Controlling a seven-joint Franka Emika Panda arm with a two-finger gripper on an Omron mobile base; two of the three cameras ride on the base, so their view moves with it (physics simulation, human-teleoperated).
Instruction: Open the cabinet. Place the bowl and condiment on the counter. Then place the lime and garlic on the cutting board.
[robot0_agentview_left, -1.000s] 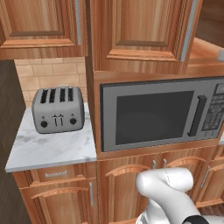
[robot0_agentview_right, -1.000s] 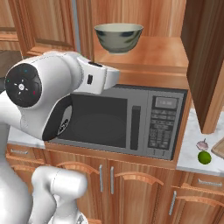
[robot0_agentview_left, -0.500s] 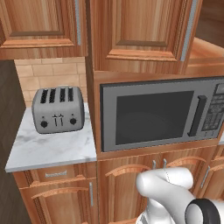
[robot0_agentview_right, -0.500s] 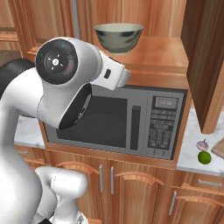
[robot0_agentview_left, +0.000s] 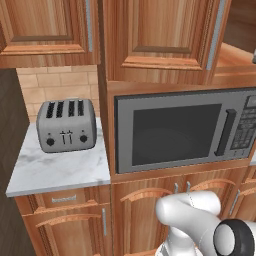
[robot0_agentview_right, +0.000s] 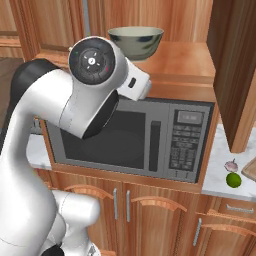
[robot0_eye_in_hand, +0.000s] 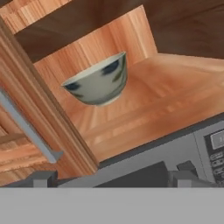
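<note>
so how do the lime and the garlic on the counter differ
The lime is bright green and smoothly round; the garlic is pinkish-white with a pointed tip. The lime looks slightly bigger than the garlic. The lime lies nearer the counter's front edge, the garlic just behind it. Both are small and rest on the marble beside the microwave.

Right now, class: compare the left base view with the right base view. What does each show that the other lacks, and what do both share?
Left base view alone: a silver toaster on a white marble counter beside tan tiles.

Right base view alone: the bowl on the open cabinet's shelf above the microwave, and the lime beside the garlic on the counter at right.

Both share: the microwave, wooden cabinets, and the white arm.
</note>
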